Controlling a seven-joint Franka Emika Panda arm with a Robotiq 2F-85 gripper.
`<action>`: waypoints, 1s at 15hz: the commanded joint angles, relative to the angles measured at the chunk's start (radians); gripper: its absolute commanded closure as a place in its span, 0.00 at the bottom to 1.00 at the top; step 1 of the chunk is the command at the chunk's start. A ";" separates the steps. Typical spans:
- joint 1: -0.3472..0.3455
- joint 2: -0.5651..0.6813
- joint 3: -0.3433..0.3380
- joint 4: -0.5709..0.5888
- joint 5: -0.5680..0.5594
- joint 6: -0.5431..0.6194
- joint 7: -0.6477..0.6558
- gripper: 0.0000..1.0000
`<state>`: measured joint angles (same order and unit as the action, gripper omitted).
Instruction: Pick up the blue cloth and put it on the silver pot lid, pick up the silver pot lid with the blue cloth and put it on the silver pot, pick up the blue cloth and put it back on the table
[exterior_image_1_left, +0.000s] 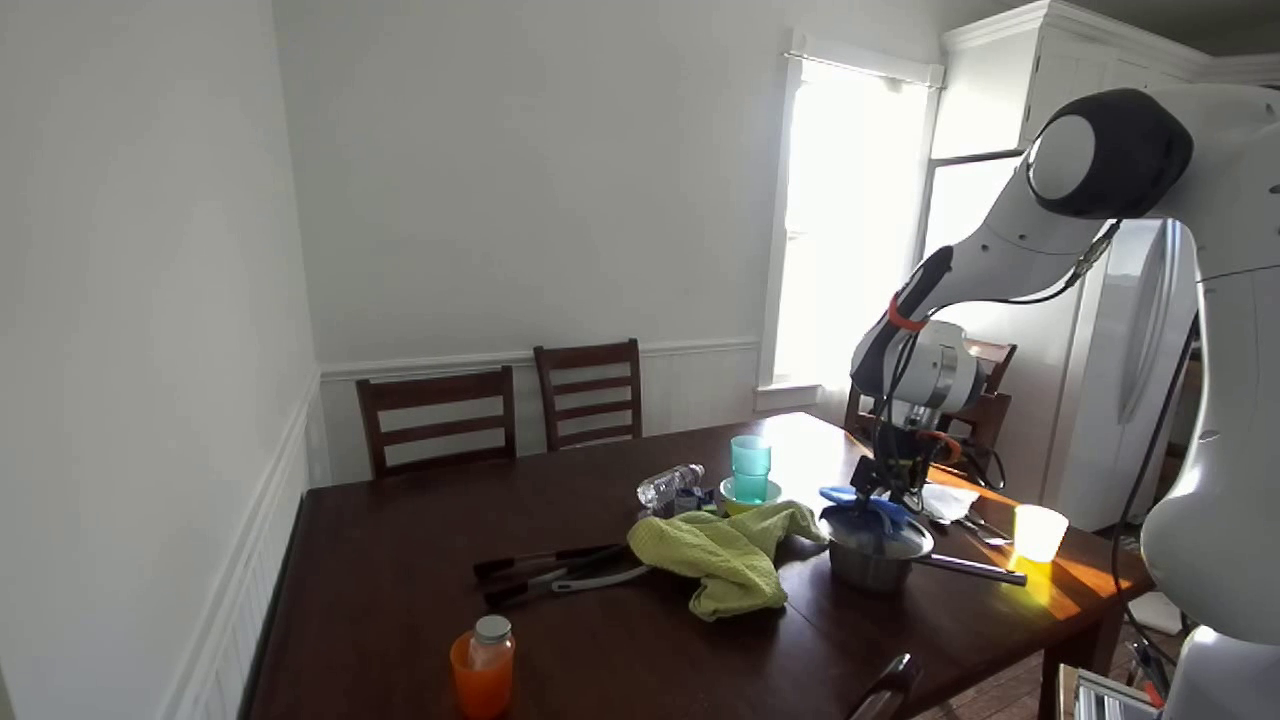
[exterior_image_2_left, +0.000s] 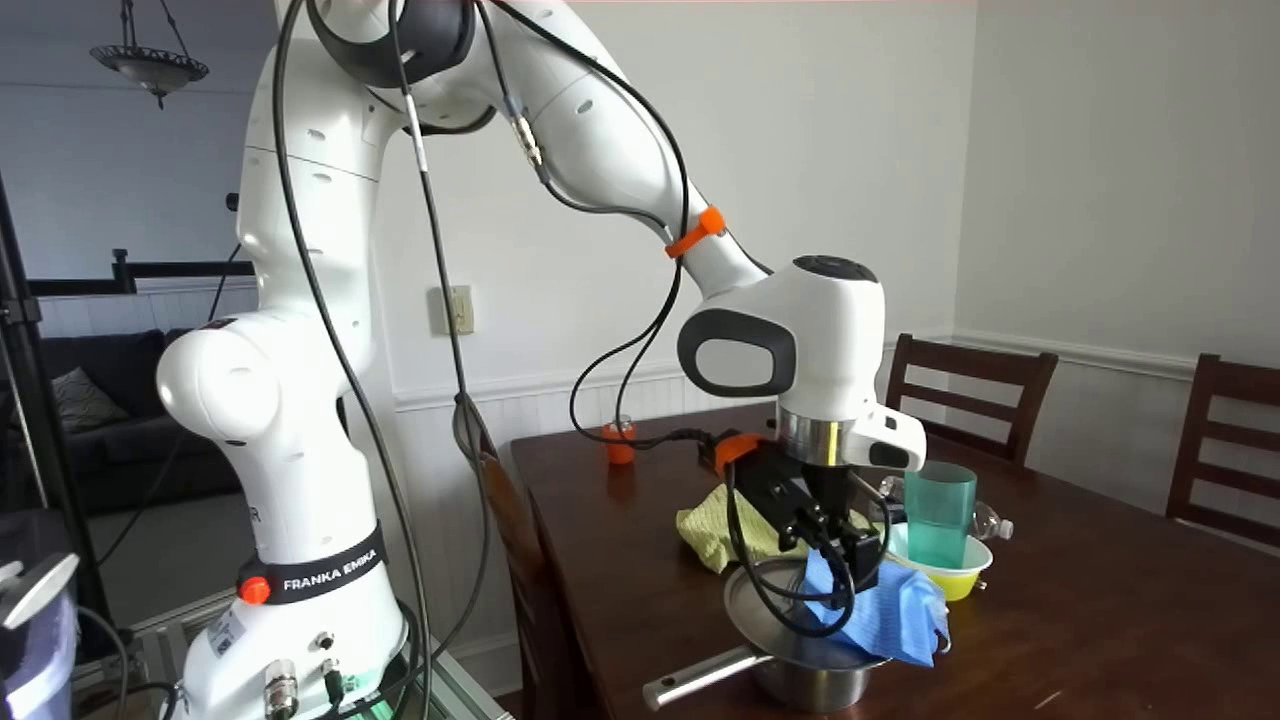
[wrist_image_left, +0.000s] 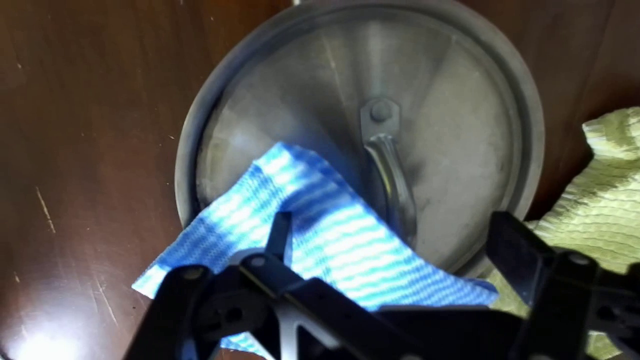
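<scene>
Presently, the claw (wrist_image_left: 391, 216), jaws apart, stands over the blue cloth (wrist_image_left: 345, 235), draped partly across the silver pot lid (wrist_image_left: 445, 125) on the silver pot (exterior_image_2_left: 815, 690), near the robot-side edge of the table (exterior_image_2_left: 1100, 600); closing too deep could also catch the lid's handle (wrist_image_left: 397, 190), unseating it.

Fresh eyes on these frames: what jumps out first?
Probably the big white arm reaching over the dark table. Next, the bright blue cloth draped over part of the silver pot lid, which sits on the silver pot, under the open gripper. Then the crumpled yellow-green towel lying beside the silver pot.
</scene>
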<state>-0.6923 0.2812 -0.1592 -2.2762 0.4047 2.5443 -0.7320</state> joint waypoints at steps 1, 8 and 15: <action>0.005 -0.018 -0.014 -0.010 0.019 0.013 -0.018 0.00; 0.022 -0.052 -0.021 -0.010 -0.017 0.067 -0.035 0.00; 0.093 -0.049 -0.033 -0.001 -0.118 0.134 -0.040 0.00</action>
<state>-0.6391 0.2399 -0.1696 -2.2714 0.3526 2.6547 -0.7664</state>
